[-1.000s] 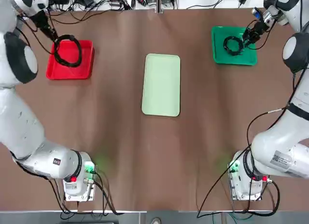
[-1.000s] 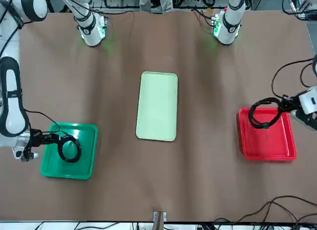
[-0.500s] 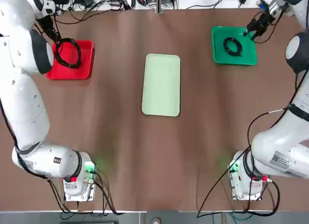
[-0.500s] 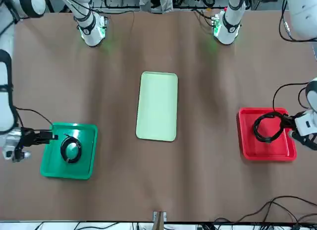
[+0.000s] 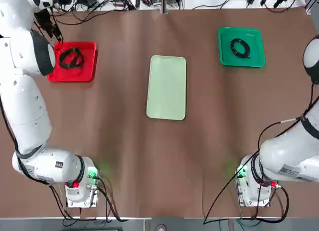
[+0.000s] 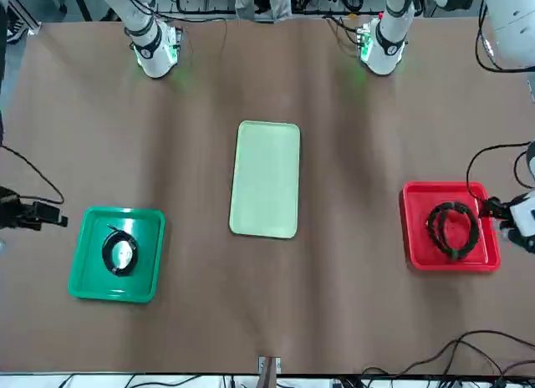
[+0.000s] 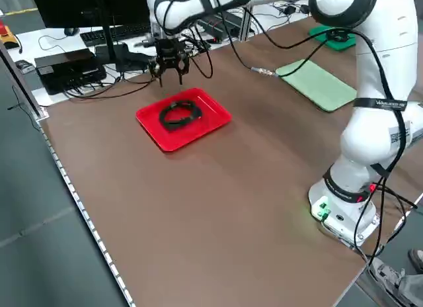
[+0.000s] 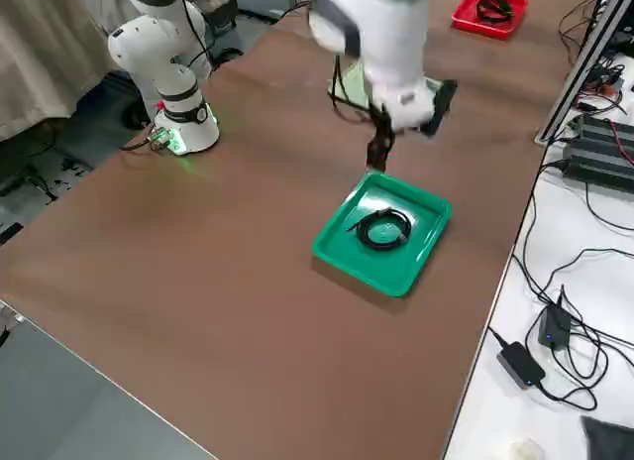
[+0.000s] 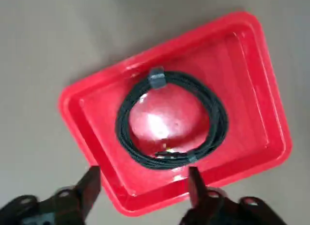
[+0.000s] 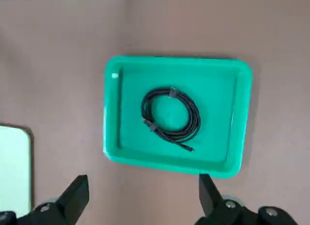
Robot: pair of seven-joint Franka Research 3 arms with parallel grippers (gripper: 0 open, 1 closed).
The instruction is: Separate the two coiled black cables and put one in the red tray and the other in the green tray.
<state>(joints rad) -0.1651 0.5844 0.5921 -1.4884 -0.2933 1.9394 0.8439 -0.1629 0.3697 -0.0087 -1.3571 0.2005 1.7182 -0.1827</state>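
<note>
The left arm's black two-finger pincer [image 9: 144,179] is above the red tray's outer edge, its fingers spread apart with nothing between them. Beyond the fingertips, inside the rectangular bright red plastic tray [image 9: 242,89], lies a round coiled black cable [image 9: 220,119], bound by small ties and apart from both fingers.

The right arm's black two-finger pincer [image 10: 144,179] is raised, its fingers also apart and holding nothing. Ahead of it is the deep green plastic tray [image 10: 218,152] with a raised rim, and within that rests the thinner coiled black cable [image 10: 195,119], one end sticking out from its loops.
</note>
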